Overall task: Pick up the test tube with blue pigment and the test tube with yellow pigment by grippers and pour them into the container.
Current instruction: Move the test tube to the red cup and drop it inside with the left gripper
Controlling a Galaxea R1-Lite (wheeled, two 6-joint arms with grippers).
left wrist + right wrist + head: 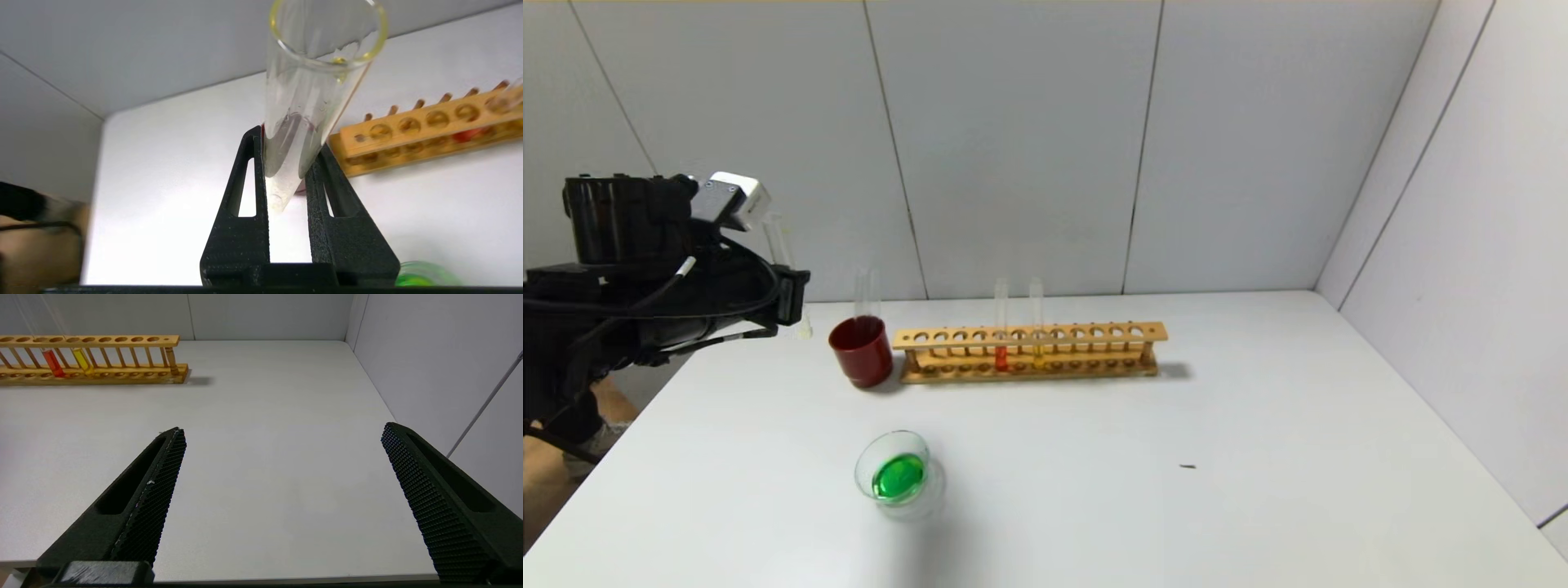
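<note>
My left gripper (796,298) is at the table's far left, raised, and shut on an empty clear test tube (783,241). In the left wrist view the gripper (288,141) pinches the tube (310,81) near its rounded bottom, and a yellow trace shows at the rim. A test tube with yellow pigment (1036,327) stands in the wooden rack (1094,335), also in the right wrist view (83,361). No tube with blue liquid is in view. The clear glass container (866,457) at front left holds green liquid. My right gripper (284,430) is open and empty, raised over the table's near right.
A dark red cup (860,351) with an empty clear tube (867,290) in it stands just left of the rack. A red-orange tube (1001,331) stands beside the yellow one. A small dark speck (1187,466) lies on the table. Walls close off the back and the right.
</note>
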